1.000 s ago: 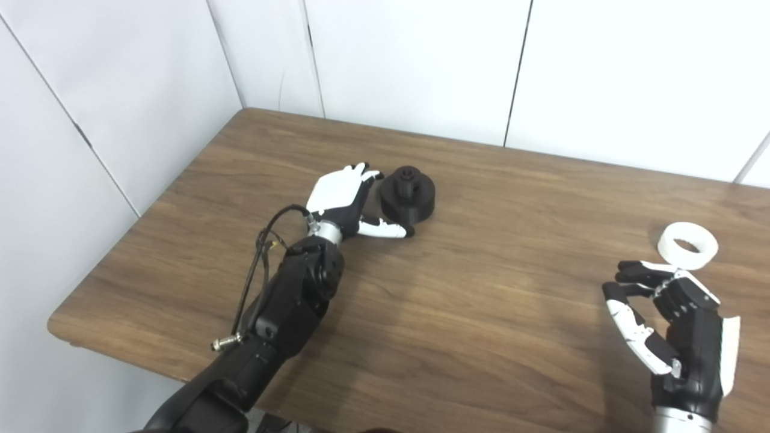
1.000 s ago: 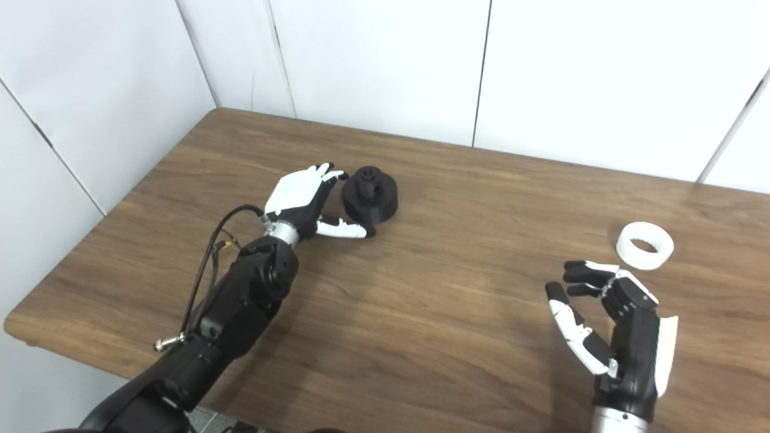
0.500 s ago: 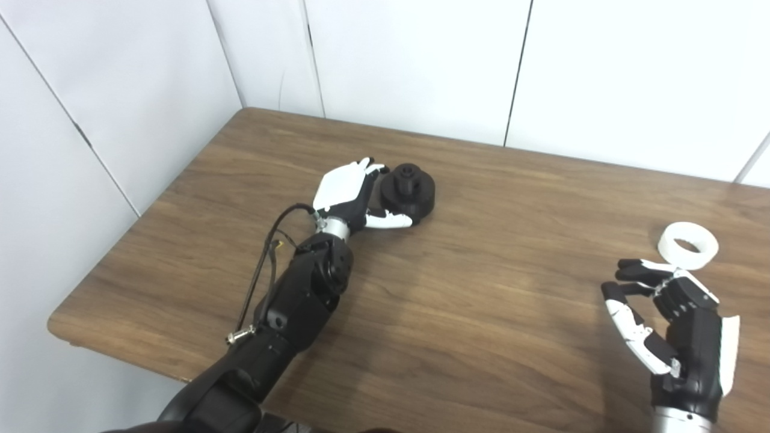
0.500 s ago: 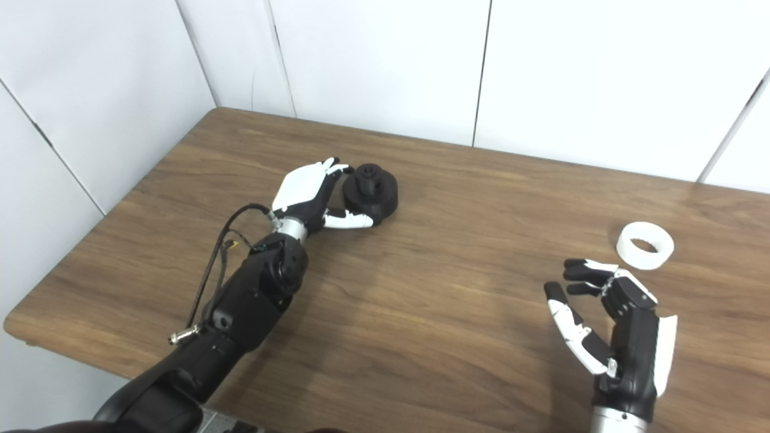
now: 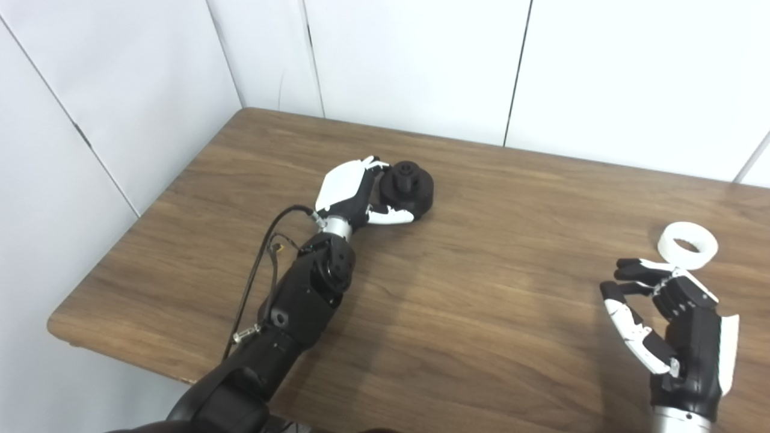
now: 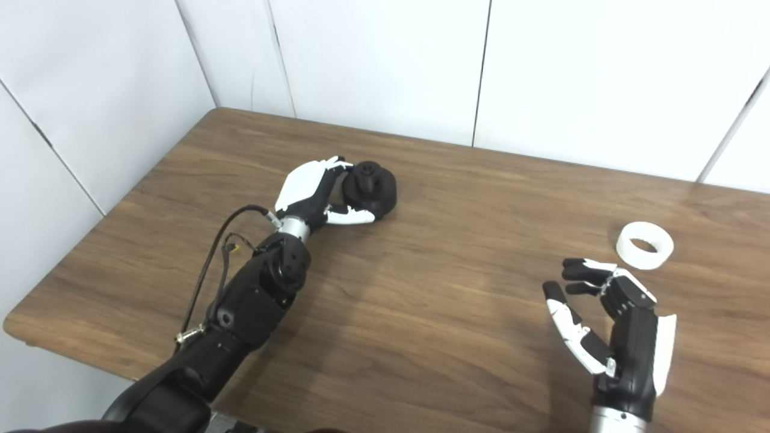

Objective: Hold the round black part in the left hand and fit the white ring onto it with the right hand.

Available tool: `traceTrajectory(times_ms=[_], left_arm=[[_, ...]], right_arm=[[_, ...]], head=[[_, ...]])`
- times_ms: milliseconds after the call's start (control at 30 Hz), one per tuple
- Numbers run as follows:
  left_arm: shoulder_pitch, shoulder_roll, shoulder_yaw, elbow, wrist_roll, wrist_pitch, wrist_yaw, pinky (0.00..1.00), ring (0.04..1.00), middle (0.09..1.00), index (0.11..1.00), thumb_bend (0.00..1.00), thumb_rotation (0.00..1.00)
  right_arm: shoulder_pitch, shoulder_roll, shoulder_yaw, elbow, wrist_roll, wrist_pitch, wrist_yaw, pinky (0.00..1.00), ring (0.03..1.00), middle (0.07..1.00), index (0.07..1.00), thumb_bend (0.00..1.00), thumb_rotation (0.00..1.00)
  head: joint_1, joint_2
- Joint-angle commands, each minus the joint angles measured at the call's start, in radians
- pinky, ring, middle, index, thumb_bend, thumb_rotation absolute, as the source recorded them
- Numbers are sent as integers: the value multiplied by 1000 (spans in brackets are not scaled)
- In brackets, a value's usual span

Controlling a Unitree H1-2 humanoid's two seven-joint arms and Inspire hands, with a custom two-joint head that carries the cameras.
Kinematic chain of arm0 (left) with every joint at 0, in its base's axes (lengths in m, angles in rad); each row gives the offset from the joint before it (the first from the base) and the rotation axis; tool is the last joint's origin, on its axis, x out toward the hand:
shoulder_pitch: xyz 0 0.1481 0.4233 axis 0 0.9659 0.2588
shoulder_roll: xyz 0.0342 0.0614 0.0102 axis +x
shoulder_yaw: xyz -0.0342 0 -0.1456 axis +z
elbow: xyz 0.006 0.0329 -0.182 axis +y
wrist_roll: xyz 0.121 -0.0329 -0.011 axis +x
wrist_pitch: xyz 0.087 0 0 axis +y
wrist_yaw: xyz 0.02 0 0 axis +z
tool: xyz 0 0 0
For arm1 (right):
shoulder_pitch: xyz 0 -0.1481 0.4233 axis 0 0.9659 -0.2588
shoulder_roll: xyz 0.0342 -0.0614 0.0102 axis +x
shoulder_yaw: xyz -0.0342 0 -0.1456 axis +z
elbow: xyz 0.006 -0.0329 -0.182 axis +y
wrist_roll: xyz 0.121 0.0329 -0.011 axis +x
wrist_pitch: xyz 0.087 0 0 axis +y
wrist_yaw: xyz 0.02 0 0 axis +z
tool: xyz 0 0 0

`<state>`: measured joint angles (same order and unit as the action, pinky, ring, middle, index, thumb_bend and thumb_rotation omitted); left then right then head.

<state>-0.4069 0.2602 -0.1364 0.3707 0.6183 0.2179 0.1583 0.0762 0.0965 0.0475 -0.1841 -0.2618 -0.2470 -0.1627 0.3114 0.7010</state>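
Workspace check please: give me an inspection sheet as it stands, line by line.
Surface: brown wooden table, bare wood across the middle.
Job's things: round black part standing on the table toward the back; white ring lying flat at far right, apart from it.
Clutter: nothing seen.
Hands: left hand cupped against the black part, thumb along its near side, part not lifted; right hand open, just short of the ring, not touching.
Cables: black cable looping loose beside the left forearm.
Surroundings: white wall panels behind and to the left.

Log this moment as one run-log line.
left hand: closing around round black part, on table | right hand: open, near white ring | ring unfitted
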Motion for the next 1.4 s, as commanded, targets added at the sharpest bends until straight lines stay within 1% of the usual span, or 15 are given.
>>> traceTrajectory(times_ms=[0,67,233,300,433,667,833,1033,1167,1267,1367], left_arm=[[-30,-1,-5,15,-13,-21,8,893,963,940,667,846,317],[-33,-1,-6,23,-21,-24,16,909,965,938,647,834,298],[-37,-2,-5,27,-39,-20,24,909,964,926,610,826,269],[-35,-1,-7,24,-40,-21,28,905,959,921,602,822,257],[-32,3,-9,22,-45,-29,30,930,963,919,592,810,234],[-22,-5,-17,5,-50,-38,26,950,968,917,574,825,203],[2,-11,-33,-43,-55,-44,21,957,960,913,556,840,187],[45,-13,-52,-115,-51,-51,18,913,962,915,555,837,184],[80,-16,-63,-172,-45,-47,9,889,951,917,562,832,207],[106,-21,-71,-208,-47,-52,5,865,946,911,562,829,203],[132,-26,-77,-241,-55,-57,-11,870,950,915,563,828,195]], right_arm=[[34,0,2,-44,-1,-6,1,487,573,595,493,497,163],[34,1,2,-46,0,-2,1,480,566,594,492,497,163],[29,1,2,-44,-5,-6,-3,475,562,590,492,496,161],[30,1,2,-46,-2,-3,-2,473,560,589,492,496,162],[30,0,2,-49,1,-1,0,472,561,590,492,496,162],[32,-4,2,-54,5,-1,3,480,568,594,493,496,161],[32,-4,-1,-53,11,1,3,482,568,594,492,497,161],[32,-2,0,-53,11,4,2,473,561,593,492,497,159],[32,-4,2,-53,7,4,3,468,560,593,492,496,160],[32,-5,3,-50,2,-2,2,480,569,596,493,496,162],[32,-4,4,-48,2,-6,1,483,570,595,493,497,162]], head=[[1,0],[2,0],[1,1],[1,1],[-1,2],[-3,3],[-2,3],[1,5],[1,5],[-2,7],[-7,9]])
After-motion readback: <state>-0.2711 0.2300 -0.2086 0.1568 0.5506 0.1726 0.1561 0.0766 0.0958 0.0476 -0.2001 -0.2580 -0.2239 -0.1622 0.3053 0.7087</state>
